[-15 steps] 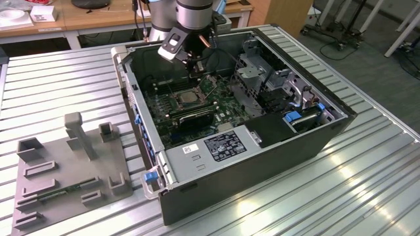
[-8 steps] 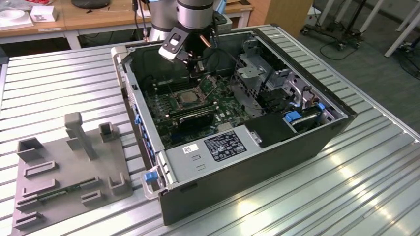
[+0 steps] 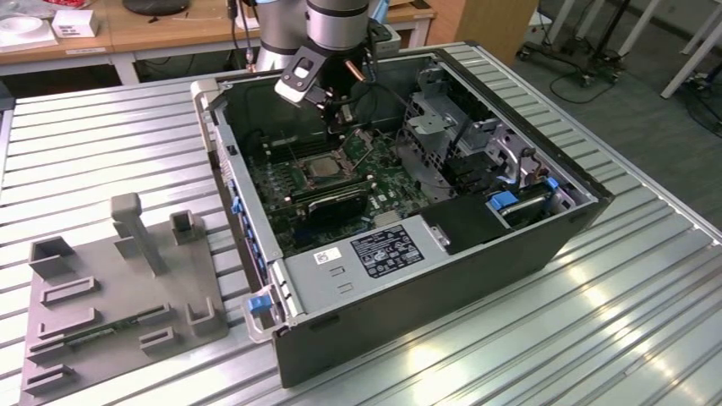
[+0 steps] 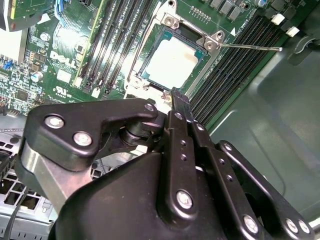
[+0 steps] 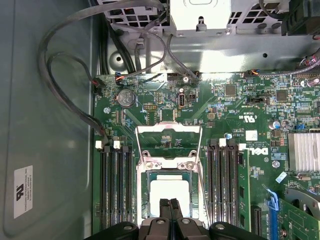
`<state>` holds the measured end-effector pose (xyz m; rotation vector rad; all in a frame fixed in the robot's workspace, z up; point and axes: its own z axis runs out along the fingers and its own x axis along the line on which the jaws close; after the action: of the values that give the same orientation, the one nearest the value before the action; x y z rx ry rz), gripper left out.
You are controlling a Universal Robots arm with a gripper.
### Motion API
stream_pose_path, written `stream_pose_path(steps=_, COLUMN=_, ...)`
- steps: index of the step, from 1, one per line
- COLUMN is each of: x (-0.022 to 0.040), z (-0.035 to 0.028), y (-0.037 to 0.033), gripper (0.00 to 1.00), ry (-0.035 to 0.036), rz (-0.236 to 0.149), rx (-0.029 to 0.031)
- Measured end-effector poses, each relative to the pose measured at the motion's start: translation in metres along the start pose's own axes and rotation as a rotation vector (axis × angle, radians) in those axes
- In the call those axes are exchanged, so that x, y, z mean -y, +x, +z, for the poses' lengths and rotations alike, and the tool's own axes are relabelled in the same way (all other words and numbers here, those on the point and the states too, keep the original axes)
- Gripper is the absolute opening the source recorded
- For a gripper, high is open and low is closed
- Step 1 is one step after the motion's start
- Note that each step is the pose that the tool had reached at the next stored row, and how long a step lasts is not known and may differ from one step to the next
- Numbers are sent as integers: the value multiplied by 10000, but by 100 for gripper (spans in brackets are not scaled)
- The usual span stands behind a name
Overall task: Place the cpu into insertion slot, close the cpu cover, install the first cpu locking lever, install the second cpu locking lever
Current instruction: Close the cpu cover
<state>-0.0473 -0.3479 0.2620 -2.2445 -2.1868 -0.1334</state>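
In the exterior view, inside the open black metal computer case point(image 3: 451, 279), the black two-finger gripper point(image 3: 330, 127), fingers pressed together on nothing, hangs at twelve o'clock from the flat square silvery-tan cpu point(image 3: 325, 167) seated in its socket, whose thin silver frame-shaped cpu cover point(image 5: 169, 128) lies open.

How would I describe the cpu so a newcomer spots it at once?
Find the open black computer case on the slatted metal table, then the green motherboard inside it. Between its two banks of long black memory slots sits the cpu, a small flat square; its plain pale metal top sets it apart from the dark slots around it.
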Motion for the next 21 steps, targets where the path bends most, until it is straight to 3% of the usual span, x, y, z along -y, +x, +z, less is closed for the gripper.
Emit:
stream_pose_path(steps=4, x=-8, z=0, y=0, gripper=11, ry=0, rz=-2, rx=0)
stream_pose_path(steps=8, x=-59, z=3, y=2, gripper=11, ry=1, rz=-1, rx=0)
stream_pose_path(steps=21, x=-338, z=20, y=8, gripper=11, ry=0, rz=0, rx=0)
